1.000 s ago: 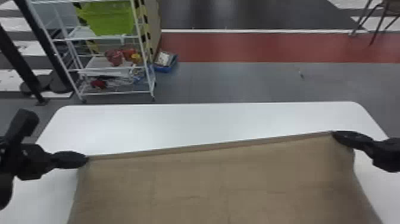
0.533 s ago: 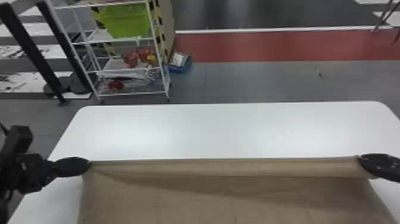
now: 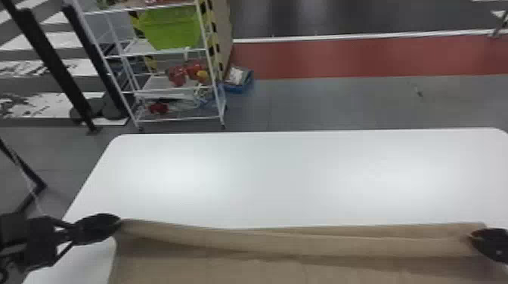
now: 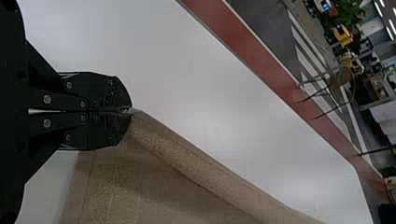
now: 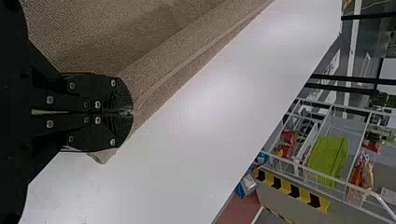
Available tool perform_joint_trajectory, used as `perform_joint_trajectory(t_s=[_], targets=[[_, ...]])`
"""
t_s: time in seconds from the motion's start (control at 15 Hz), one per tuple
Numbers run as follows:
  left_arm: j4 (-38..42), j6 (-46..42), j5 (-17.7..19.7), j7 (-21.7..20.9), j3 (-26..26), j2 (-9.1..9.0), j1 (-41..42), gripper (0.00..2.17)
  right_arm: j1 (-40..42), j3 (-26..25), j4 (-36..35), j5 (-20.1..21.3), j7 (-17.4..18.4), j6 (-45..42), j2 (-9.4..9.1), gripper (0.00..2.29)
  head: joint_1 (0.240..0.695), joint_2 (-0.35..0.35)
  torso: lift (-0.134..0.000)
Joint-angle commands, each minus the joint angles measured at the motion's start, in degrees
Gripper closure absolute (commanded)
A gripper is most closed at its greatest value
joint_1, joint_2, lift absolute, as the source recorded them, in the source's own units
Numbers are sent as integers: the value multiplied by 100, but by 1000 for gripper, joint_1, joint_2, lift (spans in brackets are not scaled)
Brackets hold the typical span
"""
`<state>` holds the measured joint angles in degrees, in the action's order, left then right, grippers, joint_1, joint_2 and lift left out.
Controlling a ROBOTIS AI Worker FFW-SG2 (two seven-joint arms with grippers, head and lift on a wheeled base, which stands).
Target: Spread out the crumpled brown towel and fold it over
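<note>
Currently, the brown towel [image 3: 264, 270] lies across the 6 o'clock side of the worktop [image 3: 264, 177], opened out widthwise between my two hands. Status of hands: my left hand [image 4: 128, 111], at 8 o'clock in the head view, is clamped on one end of the towel's far edge; my right hand [image 5: 132, 112], at 4 o'clock, is clamped near the other end, with a small flap of cloth protruding beside its fingers.

Progress: spreading is judged well advanced. The held edge runs nearly straight from hand to hand, and the visible cloth has no heavy bunching. A loose roll lies along that edge, dipping slightly near the left hand. Whether the near portion is flat cannot be determined.

Outstanding: no completed fold is present. Remove the slack from the roll, confirm the towel is flat, then carry the far edge toward 6 o'clock, keep both corners level, and release.
</note>
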<state>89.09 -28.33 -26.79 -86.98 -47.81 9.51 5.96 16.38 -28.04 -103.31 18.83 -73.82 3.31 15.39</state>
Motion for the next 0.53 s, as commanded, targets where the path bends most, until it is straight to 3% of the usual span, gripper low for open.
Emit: perform_joint_trajectory(t_s=[0.0, 0.13, 0.33, 0.47], targets=[[-120, -1389, 245, -91, -185, -19, 177, 1372, -12, -26, 12, -2, -142, -264, 43, 1372, 695, 114, -122], [-76, -2321, 412, -293, -404, -45, 318, 1372, -21, -122, -164, -37, -432, -264, 43, 1372, 695, 108, -122], [-68, -3024, 895, -358, -729, -54, 626, 1372, 181, -245, -234, -46, -450, -651, 105, 1372, 695, 107, -122], [-287, -3569, 992, -358, -888, -28, 740, 1369, 234, -245, -23, 42, -450, -932, 184, 1372, 695, 112, -122]])
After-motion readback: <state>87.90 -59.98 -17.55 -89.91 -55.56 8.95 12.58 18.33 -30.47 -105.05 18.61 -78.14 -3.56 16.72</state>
